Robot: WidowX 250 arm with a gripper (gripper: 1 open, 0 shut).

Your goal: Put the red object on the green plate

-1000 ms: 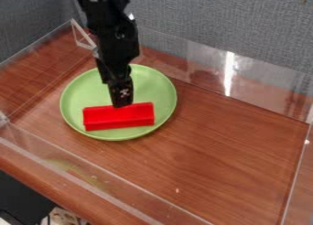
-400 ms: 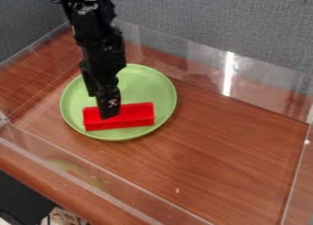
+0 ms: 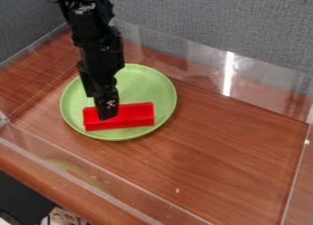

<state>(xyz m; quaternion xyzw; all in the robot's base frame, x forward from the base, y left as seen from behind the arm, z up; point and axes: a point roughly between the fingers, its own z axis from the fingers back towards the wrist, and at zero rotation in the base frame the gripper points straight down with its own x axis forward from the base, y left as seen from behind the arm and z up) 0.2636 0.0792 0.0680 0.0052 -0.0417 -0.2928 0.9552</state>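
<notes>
Resting flat on the near part of the plate (image 3: 153,87), the block (image 3: 119,117) looks delivered; since a second ago the arm has shifted left, its pincer (image 3: 108,107) spread wide, gripping nothing, just above the block

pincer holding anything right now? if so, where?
Nothing held. The pincer is open just above the red block, which lies on the green plate.
</notes>
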